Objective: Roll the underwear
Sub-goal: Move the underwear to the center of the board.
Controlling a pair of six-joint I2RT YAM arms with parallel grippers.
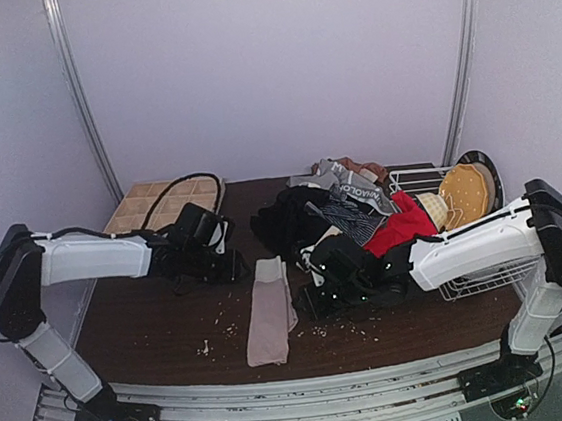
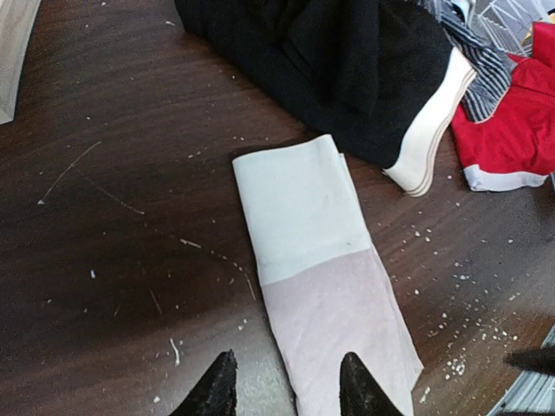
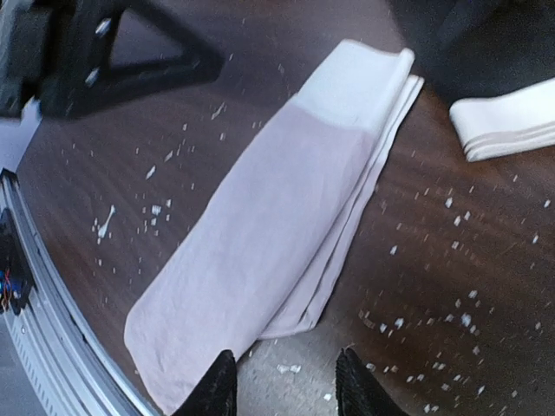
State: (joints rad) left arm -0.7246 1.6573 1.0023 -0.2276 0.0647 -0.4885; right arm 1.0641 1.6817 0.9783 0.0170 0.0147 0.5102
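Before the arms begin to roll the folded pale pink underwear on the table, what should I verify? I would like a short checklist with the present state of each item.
1. The pale pink underwear is folded into a long flat strip: ok.
2. The strip is free of the black underwear: cannot tell; its far end lies very close to it.
3. The left claw is open and empty: ok.
4. The right claw is open and empty, near the strip's near end: ok.
5. The table is clean around the strip: not ok; white crumbs lie scattered there.
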